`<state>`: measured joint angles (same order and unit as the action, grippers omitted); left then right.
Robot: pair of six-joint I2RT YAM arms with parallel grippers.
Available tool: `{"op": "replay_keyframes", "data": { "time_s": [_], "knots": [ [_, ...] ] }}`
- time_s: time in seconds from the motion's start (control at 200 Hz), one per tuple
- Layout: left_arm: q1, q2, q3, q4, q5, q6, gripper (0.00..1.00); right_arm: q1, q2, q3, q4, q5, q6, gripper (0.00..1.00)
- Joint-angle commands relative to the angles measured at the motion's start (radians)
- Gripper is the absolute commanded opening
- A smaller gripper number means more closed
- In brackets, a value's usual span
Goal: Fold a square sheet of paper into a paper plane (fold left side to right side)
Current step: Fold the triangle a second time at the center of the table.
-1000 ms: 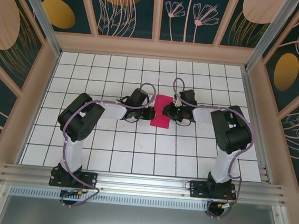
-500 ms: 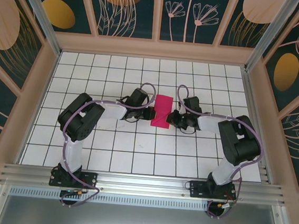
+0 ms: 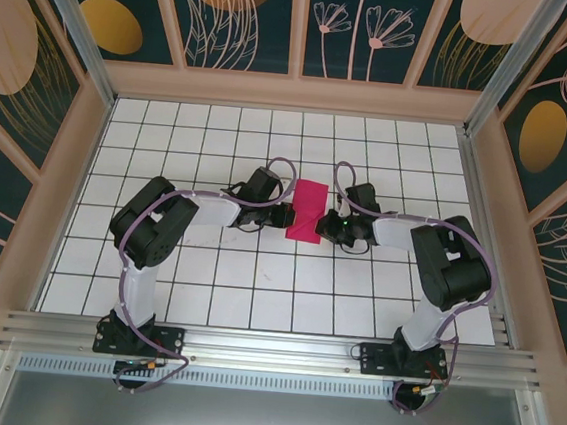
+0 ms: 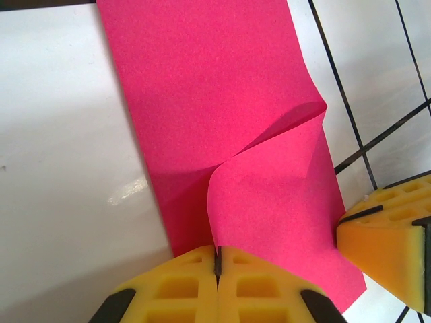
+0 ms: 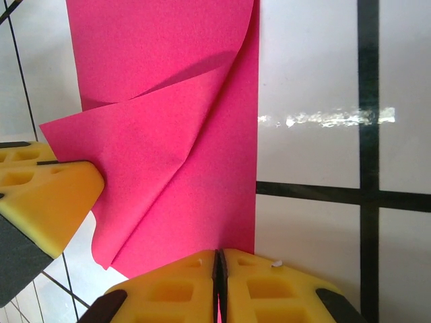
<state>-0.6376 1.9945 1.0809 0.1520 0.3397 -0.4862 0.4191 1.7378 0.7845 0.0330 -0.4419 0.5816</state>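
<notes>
The left gripper (image 4: 217,259) and right gripper (image 5: 219,259) are both pinching the sheet (image 3: 306,211) between them; seemingly halved, dart folds remaining.

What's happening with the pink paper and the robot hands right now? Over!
Left gripper shut, pinching a lifted flap of the pink sheet. Right gripper shut on its edge. Sheet folded narrow, lying on the tiles. Grippers close together, not touching.
</notes>
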Motion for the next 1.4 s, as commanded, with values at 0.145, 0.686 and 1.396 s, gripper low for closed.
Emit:
{"op": "replay_keyframes", "data": {
  "time_s": [0.145, 0.686, 1.396],
  "knots": [
    [0.0, -0.048, 0.017, -0.004, 0.007, 0.031, 0.06, 0.014, 0.055, 0.002, -0.083, 0.065, -0.026, 0.14],
    [-0.001, -0.029, 0.022, -0.011, 0.001, 0.043, 0.05, 0.02, 0.056, 0.01, -0.09, 0.064, -0.032, 0.14],
    [0.0, 0.014, 0.056, -0.04, -0.006, 0.07, 0.05, 0.023, 0.061, 0.018, -0.105, 0.07, -0.04, 0.14]
  ]
}}
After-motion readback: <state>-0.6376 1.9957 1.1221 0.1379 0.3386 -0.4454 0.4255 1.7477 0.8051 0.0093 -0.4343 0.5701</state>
